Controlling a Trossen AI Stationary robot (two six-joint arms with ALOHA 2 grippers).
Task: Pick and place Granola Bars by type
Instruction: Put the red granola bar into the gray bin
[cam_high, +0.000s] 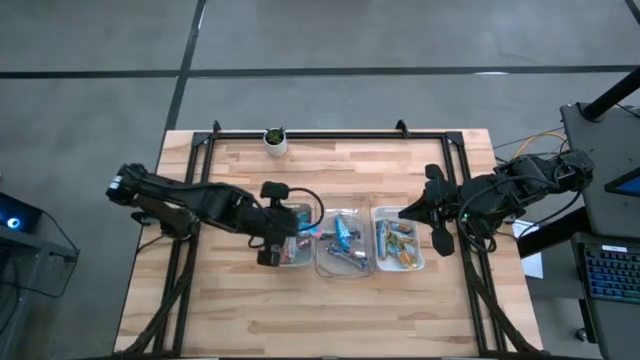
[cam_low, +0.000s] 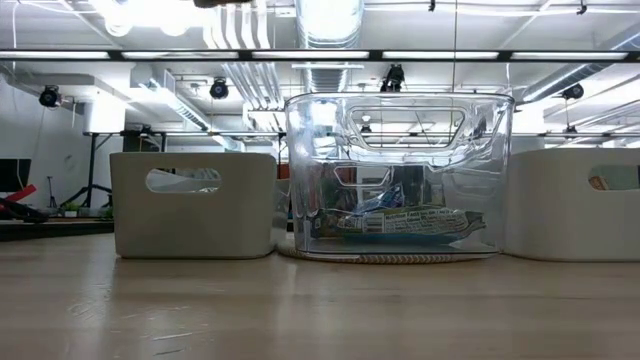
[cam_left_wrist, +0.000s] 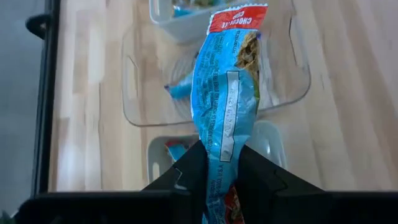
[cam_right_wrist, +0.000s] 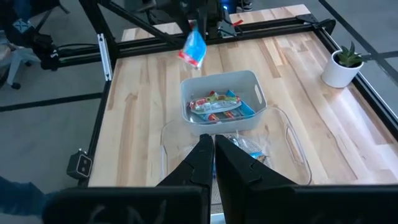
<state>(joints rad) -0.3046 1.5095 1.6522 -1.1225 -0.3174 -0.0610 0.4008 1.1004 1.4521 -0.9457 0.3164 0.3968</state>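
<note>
From above, the left end effector (cam_high: 271, 256) hovers over the left tray (cam_high: 297, 262) on the desk (cam_high: 240, 310). Its wrist view shows the fingers clamped on a blue granola bar (cam_left_wrist: 225, 99). Right wrist view — the right end effector (cam_right_wrist: 214, 144), closed and empty, waits over the right tray.
</note>
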